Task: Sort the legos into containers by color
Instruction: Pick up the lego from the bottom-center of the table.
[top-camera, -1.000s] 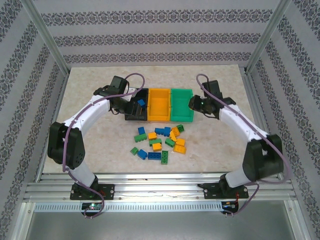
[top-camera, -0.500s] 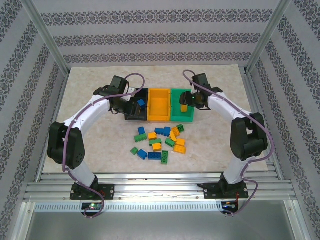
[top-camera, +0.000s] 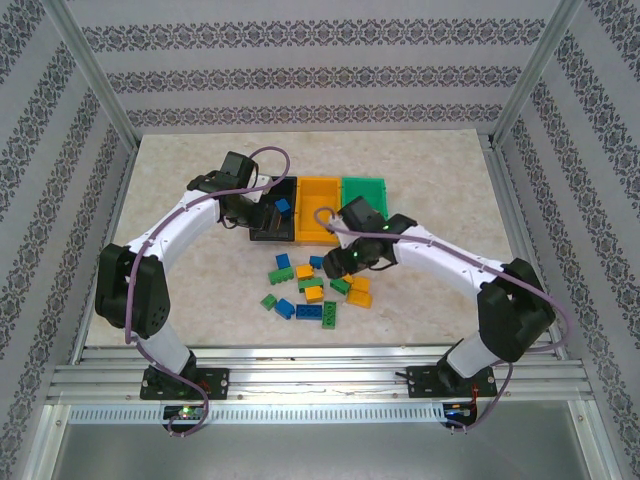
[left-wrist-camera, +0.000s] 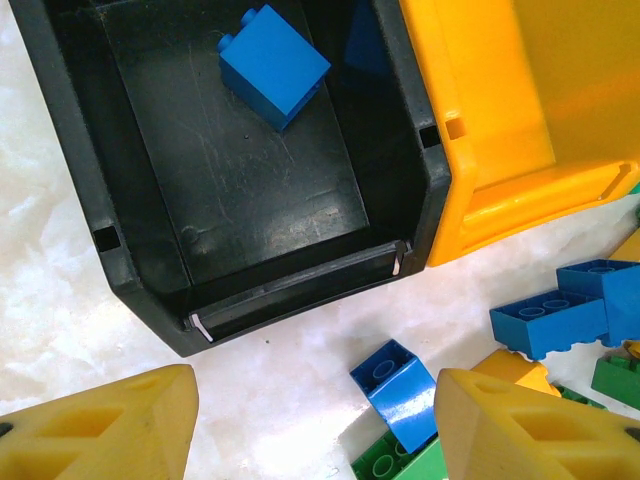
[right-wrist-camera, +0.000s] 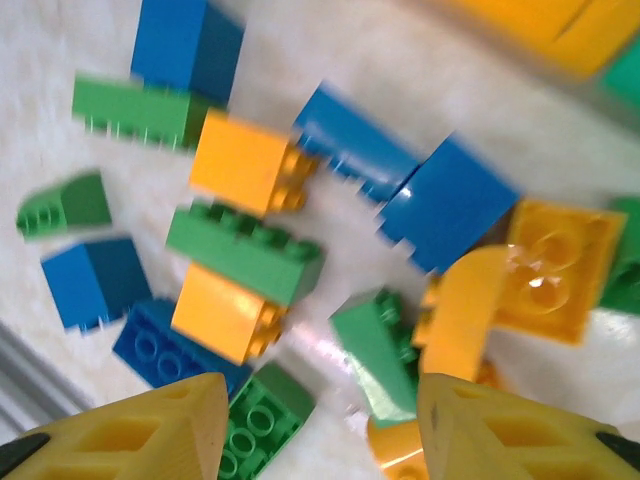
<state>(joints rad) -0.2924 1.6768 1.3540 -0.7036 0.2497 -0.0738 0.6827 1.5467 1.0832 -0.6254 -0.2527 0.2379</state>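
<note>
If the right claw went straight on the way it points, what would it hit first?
Most likely the green lego lying almost centred ahead of the right claw, with the table under it. The view is blurred, so depth is uncertain.

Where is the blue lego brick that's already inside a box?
Top view: the small blue plastic brick lies in the black plastic bin, left of the orange-yellow plastic bin.

Black bin (left-wrist-camera: 62, 150), orange-yellow bin (left-wrist-camera: 500, 100), green bin (top-camera: 365, 190), blue, green, yellow legos (top-camera: 316, 312), marbled table (top-camera: 180, 170)
</note>
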